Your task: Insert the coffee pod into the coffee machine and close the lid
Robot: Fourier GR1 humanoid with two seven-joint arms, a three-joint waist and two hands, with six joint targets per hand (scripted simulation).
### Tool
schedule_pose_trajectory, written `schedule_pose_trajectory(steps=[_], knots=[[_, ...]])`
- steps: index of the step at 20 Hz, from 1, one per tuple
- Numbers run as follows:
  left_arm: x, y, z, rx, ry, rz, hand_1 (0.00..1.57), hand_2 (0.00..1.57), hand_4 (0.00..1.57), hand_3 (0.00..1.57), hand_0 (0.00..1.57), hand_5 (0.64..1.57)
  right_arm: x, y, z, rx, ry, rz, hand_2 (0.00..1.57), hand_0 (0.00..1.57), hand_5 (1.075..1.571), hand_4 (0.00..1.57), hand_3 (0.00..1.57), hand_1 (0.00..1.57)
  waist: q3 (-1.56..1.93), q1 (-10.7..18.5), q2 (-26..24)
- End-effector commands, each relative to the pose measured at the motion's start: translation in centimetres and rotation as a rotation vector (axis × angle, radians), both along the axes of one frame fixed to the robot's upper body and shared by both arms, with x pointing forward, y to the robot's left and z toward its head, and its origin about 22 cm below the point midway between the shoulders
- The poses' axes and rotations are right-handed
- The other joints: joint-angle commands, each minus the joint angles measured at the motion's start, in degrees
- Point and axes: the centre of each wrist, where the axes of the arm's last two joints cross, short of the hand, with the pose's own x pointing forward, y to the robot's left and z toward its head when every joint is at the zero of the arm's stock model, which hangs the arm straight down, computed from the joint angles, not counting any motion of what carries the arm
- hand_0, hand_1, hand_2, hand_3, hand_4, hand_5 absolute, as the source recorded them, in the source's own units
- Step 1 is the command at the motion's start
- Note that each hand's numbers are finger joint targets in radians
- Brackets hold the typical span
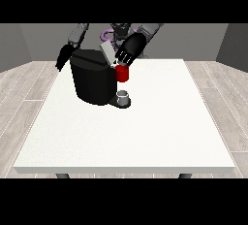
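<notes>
Black, the coffee machine stands on the white table, its grey lid tilted up. The robot hand at the view's right curls over the machine's red pod holder; the pod itself is hidden. A small cup sits below. The robot hand at the view's left hangs with straight fingers beside the machine.

One coffee machine, one grey cup, two robot hands.

The coffee machine and its raised lid block the table's far left; elsewhere lies open.
</notes>
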Motion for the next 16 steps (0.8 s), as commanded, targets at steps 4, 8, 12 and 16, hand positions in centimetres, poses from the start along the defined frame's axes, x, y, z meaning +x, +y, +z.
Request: schedule_pose_trajectory(steps=[4,8,12,16], knots=[[0.1,-0.6,-1.1,-0.005,0.019,-0.039,1.19,1.23,0.43,1.19,1.19,1.571,-0.4,-1.5,-1.2,0.008,0.019,-0.019,0.0,0.0,1.571,0.16,0.0,0.0,0.0,0.6,-0.1],[0.2,-0.1,-0.6,-0.007,-0.035,-0.001,1.17,1.23,0.42,1.19,1.17,1.571,0.0,0.6,0.3,0.007,-0.027,-0.008,0.0,0.0,1.571,0.0,0.0,0.0,-0.01,-0.7,1.9],[-0.2,2.2,3.4,-0.021,-0.094,0.017,1.23,1.26,0.41,1.2,1.23,1.571,0.3,0.3,1.2,-0.016,-0.057,0.004,0.0,0.0,1.571,0.0,0.0,0.0,-0.01,-2.0,4.5],[0.1,1.2,2.6,-0.012,-0.053,0.008,1.21,1.24,0.36,1.21,1.21,1.571,0.4,-0.2,0.9,-0.021,-0.029,-0.002,0.0,0.0,1.571,0.0,0.0,0.0,-0.01,-1.0,2.1]])
